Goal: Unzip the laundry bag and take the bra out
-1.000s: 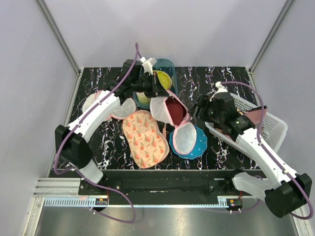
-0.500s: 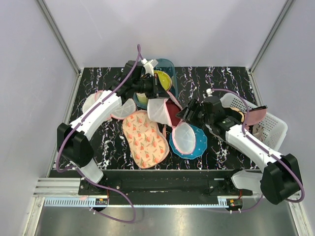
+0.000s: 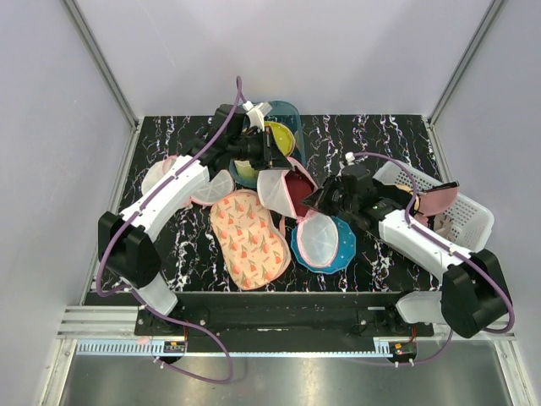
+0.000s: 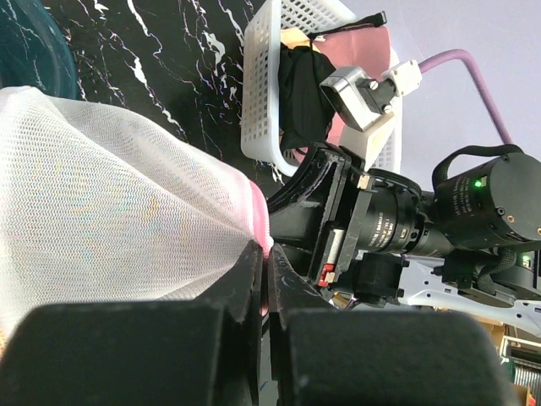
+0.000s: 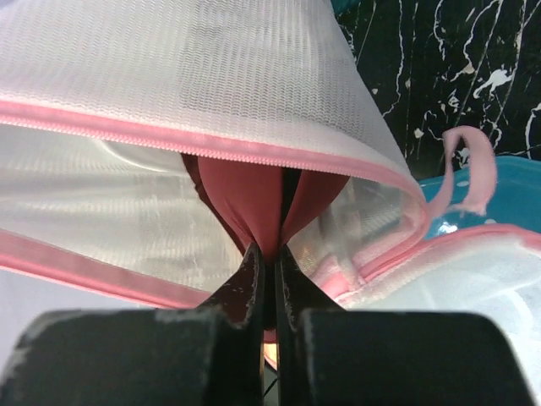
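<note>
**Unzipped: the round white-mesh laundry bag [image 3: 272,188] with pink zip trim gapes open at the middle of the table, the soft deep-red bra [image 3: 297,188] showing in its mouth.**

The bag's two dome halves stand apart, one lifted and tilted, the other lying on a blue white-dotted round mat [image 3: 345,245]. The right gripper [image 5: 272,258] reaches in from the right, its fingers pressed together on a fold of the bra's red fabric just inside the pink rim. The left gripper [image 4: 264,262], coming from the far left, is clamped on the pink trim of the raised half. A pink floral-print fabric piece [image 3: 249,237] lies just beside the bag at the near left. A teal bowl [image 3: 292,112] stands behind it, and a white plastic basket [image 3: 473,222] holding dark and pink cloth sits at the right edge of the black marbled table [image 3: 363,139].
</note>
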`<state>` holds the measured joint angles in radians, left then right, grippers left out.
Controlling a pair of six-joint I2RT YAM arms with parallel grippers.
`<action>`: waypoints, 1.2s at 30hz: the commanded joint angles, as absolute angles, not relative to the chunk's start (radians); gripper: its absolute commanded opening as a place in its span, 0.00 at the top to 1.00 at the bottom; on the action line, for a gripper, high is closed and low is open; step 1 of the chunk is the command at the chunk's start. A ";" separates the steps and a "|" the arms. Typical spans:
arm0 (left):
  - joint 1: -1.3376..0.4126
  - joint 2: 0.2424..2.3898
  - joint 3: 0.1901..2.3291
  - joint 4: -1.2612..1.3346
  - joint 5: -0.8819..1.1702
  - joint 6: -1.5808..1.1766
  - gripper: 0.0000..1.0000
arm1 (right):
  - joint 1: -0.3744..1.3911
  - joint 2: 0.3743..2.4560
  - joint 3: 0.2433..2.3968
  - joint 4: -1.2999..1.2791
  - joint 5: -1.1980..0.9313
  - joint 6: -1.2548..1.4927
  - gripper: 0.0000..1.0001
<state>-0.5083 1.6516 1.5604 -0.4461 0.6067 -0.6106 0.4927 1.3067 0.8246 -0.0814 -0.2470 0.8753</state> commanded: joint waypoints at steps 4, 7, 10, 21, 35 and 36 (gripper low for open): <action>-0.505 1.647 1.560 -0.413 0.617 -0.589 1.00 | 0.502 1.207 0.977 -0.123 -0.270 0.818 1.00; -0.499 1.677 1.551 -0.414 0.607 -0.595 1.00 | 0.505 1.174 1.066 -0.172 -0.302 0.772 1.00; -0.488 1.700 1.546 -0.408 0.609 -0.598 1.00 | 0.505 1.152 1.150 -0.247 -0.319 0.707 1.00; -0.454 1.736 1.534 -0.433 0.609 -0.601 1.00 | 0.503 1.031 1.313 -0.380 -0.114 0.582 1.00; -0.454 1.651 1.531 -0.428 0.630 -0.580 1.00 | 0.253 0.965 1.289 -0.594 0.437 0.330 1.00; -0.454 1.646 1.529 -0.426 0.632 -0.580 1.00 | 0.209 0.960 1.284 -0.595 0.436 0.330 1.00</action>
<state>-0.4587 1.7248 1.5230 -0.4591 0.6037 -0.5983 0.3187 0.9943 1.3067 -0.5800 0.3859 0.3588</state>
